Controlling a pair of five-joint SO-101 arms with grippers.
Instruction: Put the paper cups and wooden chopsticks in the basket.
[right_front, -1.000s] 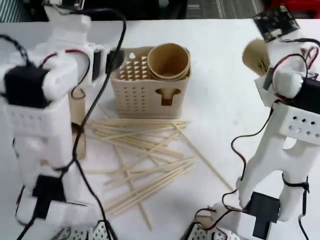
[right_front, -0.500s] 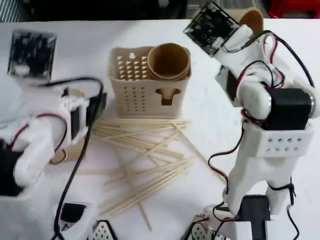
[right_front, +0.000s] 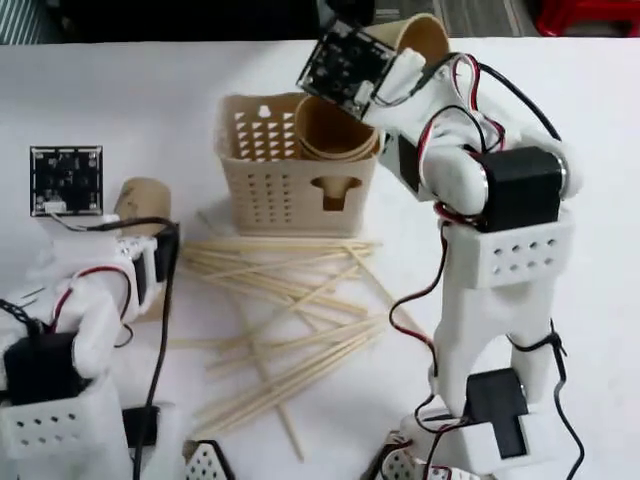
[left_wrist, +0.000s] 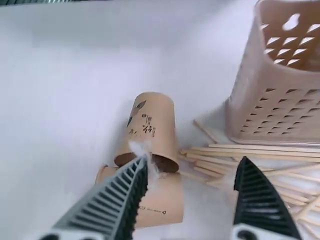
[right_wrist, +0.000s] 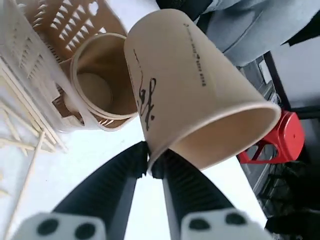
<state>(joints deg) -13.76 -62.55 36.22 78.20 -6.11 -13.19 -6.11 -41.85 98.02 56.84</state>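
My right gripper (right_wrist: 155, 161) is shut on the rim wall of a tilted brown paper cup (right_wrist: 195, 95), held in the air just beyond the basket's far right corner (right_front: 420, 35). The beige perforated basket (right_front: 290, 190) holds nested paper cups (right_front: 335, 125) in its right half. Wooden chopsticks (right_front: 290, 310) lie scattered on the table in front of the basket. My left gripper (left_wrist: 194, 165) is open, low over the table left of the basket. Just ahead of it lie two paper cups on their sides, one (left_wrist: 150, 132) resting across the other (left_wrist: 155, 205).
The white table (right_front: 150, 90) has free room behind and left of the basket. In the right wrist view, a red stool (right_wrist: 280, 140) and a seated person's grey clothing show beyond the far table edge. Both arm bases stand at the near edge.
My right arm has swung left with the cup, from the table's far right to the basket's corner. My left arm has dropped back from beside the basket to the near left, by the lying cups.
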